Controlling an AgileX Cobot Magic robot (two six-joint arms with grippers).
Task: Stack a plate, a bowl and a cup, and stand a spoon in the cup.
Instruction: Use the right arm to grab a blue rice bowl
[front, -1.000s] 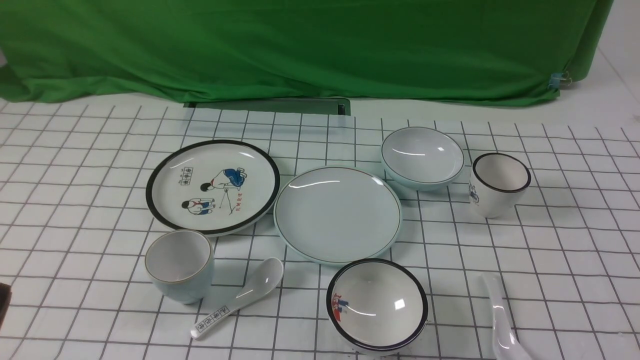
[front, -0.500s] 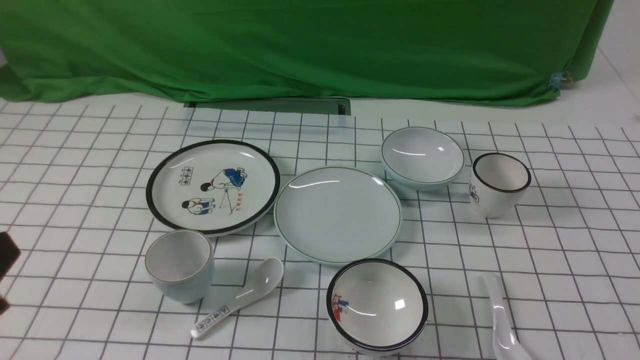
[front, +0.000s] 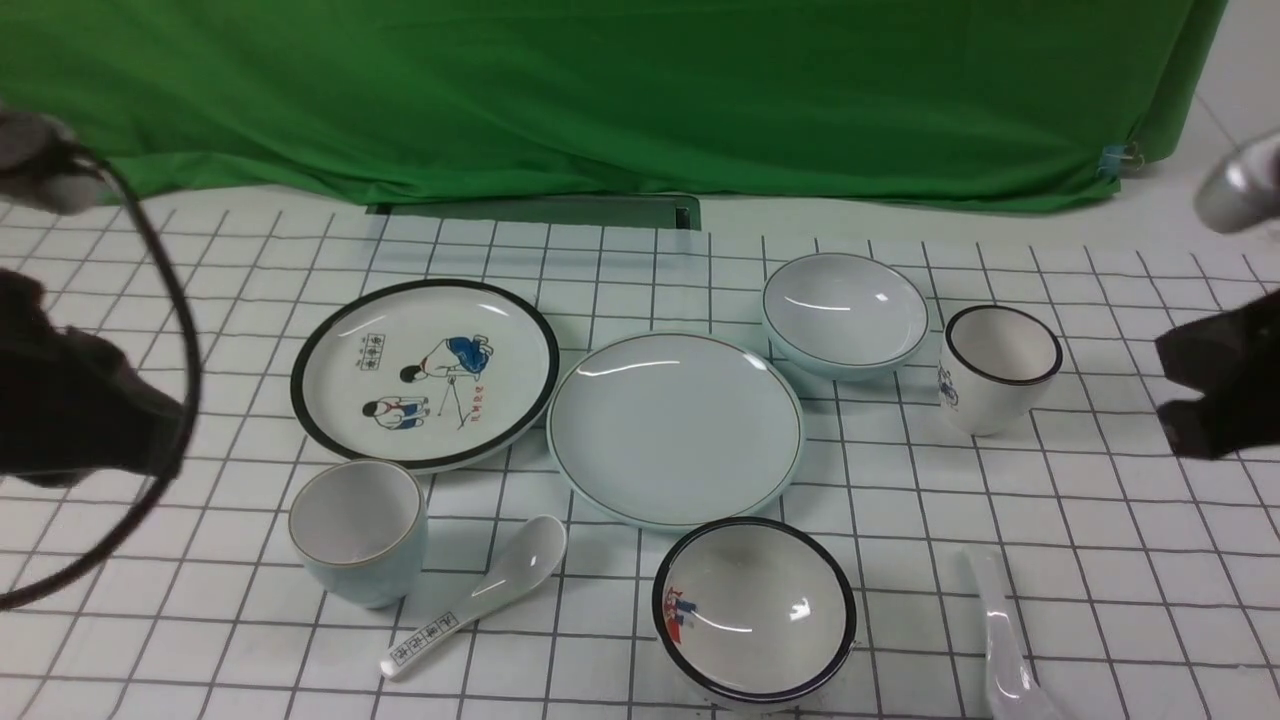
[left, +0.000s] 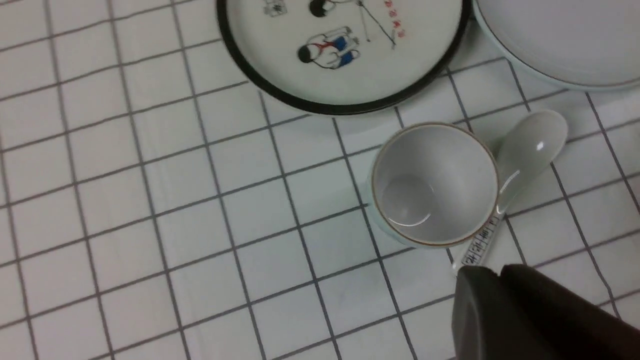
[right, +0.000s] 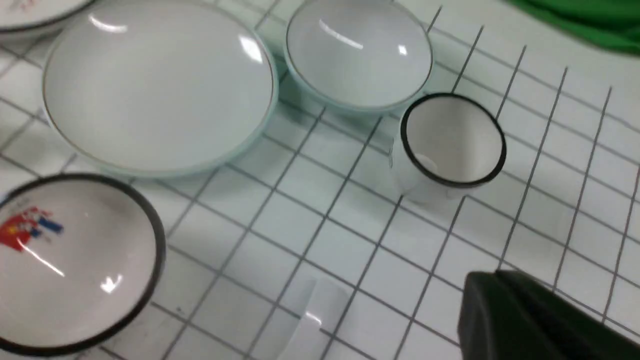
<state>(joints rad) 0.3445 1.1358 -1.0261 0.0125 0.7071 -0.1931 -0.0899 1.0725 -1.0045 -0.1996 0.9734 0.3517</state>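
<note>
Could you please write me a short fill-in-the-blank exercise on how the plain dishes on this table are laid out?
1. The cup stands ____, mouth facing up.
2. The spoon lies on the robot's ____ side.
3. The bowl is ____ than the plate.
Missing words: upright, right, smaller.

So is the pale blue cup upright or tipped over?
Upright: the cup stands on its base, mouth facing up; the left wrist view looks into it.
</note>
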